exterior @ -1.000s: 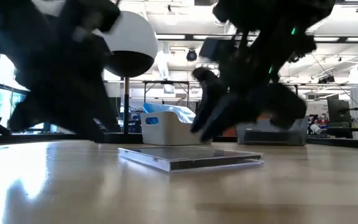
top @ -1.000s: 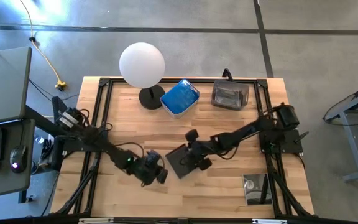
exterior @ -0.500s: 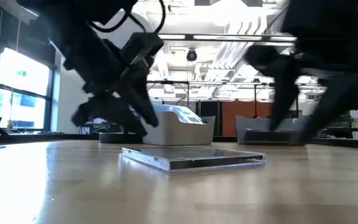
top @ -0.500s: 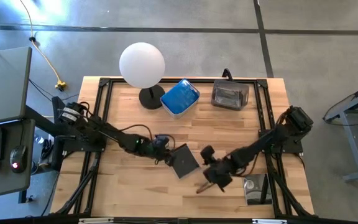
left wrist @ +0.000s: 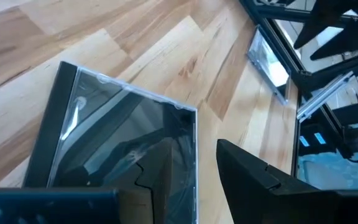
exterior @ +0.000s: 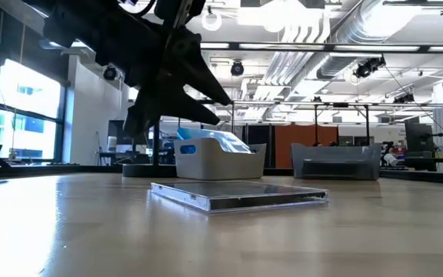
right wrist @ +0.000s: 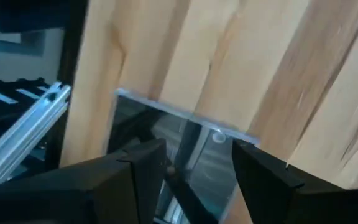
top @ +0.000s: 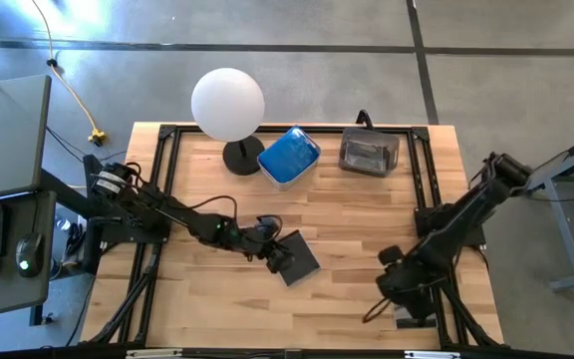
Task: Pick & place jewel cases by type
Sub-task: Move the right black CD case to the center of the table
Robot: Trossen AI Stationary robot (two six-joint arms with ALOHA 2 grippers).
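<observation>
Overhead, ceiling ducts [exterior: 360, 35] span the room above the wooden table [top: 347, 219].

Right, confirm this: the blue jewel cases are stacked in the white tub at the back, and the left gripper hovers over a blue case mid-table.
Not quite. The blue jewel cases do sit in the white tub at the back, but the case under the left gripper is clear with a dark inside, not blue. The high view and left wrist view show it.

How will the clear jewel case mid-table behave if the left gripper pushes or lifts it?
The clear jewel case lies flat and thin on smooth wood, so it would likely slide rather than tip. Its glossy plastic looks rigid but probably slippery and crackable. With the left gripper at its edge, getting under it may be awkward.
</observation>
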